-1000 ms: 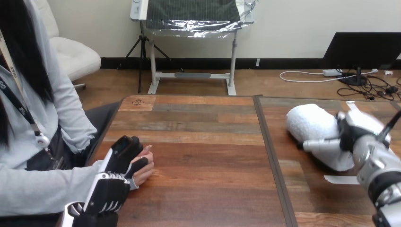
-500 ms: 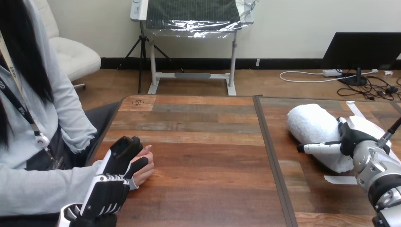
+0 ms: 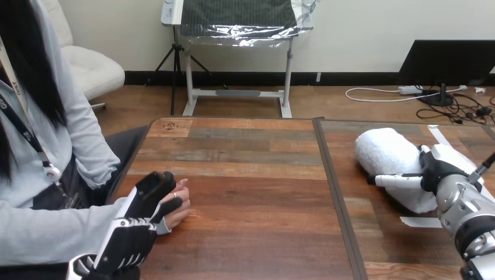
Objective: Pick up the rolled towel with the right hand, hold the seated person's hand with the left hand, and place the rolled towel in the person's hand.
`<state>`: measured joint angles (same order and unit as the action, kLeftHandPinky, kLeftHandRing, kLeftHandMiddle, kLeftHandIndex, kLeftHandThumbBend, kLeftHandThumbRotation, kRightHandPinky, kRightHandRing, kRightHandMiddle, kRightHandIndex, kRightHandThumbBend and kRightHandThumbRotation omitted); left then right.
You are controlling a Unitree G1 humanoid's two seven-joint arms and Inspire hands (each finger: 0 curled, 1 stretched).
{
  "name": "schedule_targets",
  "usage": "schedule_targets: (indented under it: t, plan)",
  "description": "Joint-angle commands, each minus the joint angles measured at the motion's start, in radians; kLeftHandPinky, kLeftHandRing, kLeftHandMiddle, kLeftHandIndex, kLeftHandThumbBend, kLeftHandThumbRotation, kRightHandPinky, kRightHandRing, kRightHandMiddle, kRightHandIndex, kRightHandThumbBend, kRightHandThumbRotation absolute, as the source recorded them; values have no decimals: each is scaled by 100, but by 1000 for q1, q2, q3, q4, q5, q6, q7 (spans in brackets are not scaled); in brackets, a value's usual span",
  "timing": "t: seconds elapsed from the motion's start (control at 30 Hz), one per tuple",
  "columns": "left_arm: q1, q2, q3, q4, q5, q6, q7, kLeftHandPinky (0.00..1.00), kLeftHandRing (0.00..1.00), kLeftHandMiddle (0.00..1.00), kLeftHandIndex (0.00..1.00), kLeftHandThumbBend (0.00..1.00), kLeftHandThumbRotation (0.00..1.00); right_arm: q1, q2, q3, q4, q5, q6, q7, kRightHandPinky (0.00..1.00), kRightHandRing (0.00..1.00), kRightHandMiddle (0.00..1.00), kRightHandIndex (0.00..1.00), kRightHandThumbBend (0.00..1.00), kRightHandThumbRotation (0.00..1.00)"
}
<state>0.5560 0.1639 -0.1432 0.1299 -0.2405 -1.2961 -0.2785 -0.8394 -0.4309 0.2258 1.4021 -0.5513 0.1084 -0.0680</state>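
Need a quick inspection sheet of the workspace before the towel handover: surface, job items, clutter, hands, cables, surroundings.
Surface: wooden table, with a dark seam running front to back.
Job's things: rolled towel lying on the table's right part; person's hand resting near the left edge.
Clutter: white tape strip in front of the towel; second tape strip behind it; small dark bits at the far left corner.
Hands: left hand beside the person's hand; right hand on the towel's right end, grip cannot be told.
Cables: nothing seen on the table.
Surroundings: person's forearm at the view's left.

White rolled towel (image 3: 388, 153) lies at the right; the person's hand (image 3: 180, 210) rests at left.
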Motion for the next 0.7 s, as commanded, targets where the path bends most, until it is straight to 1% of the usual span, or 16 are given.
schedule_targets:
  t: [0.0, 0.07, 0.2, 0.23, 0.33, 0.37, 0.4, 0.43, 0.53, 0.67]
  plan:
    - [-23, 17, -17, -49, -13, 3, 4, 83, 90, 92, 91, 99, 61, 23, 31, -8, -8, 11, 10, -3, 17, 100, 100, 98, 99, 59]
    - [-30, 21, -17, -41, -13, -8, 1, 83, 90, 92, 91, 99, 60, 27, 31, -10, -9, 12, 7, -11, 9, 100, 100, 98, 99, 59]
    - [-29, 26, -17, -44, -15, -6, 1, 83, 90, 92, 91, 99, 60, 33, 33, -18, -10, 19, 0, -27, 4, 99, 98, 96, 100, 58]
    - [-25, 26, -15, -50, -13, 0, 2, 83, 90, 92, 91, 99, 60, 34, 34, -19, -11, 21, -1, -41, 3, 98, 97, 96, 100, 58]
    - [-17, 28, -12, -61, -9, 10, 6, 83, 90, 92, 91, 100, 60, 37, 38, -23, -12, 24, -3, -71, 13, 89, 89, 92, 100, 55]
    - [-15, 29, -12, -63, -10, 13, 6, 82, 90, 92, 91, 100, 60, 37, 39, -25, -13, 25, -4, -78, 16, 84, 85, 89, 100, 54]
    - [-13, 30, -12, -65, -10, 14, 7, 82, 90, 92, 91, 100, 61, 38, 39, -26, -13, 26, -5, -83, 20, 78, 80, 83, 100, 51]
    - [-13, 24, -3, -64, -2, 12, 11, 82, 90, 92, 91, 100, 61, 40, 39, -27, -13, 27, -10, -92, 21, 75, 77, 81, 100, 51]
    - [-16, 11, 14, -61, 15, 8, 17, 80, 89, 91, 90, 97, 62, 43, 40, -27, -13, 28, -15, -106, 25, 64, 69, 74, 99, 46]
    - [-16, 10, 15, -62, 19, 8, 23, 77, 88, 90, 90, 94, 61, 46, 42, -32, -14, 32, -17, -125, 30, 56, 63, 69, 96, 36]
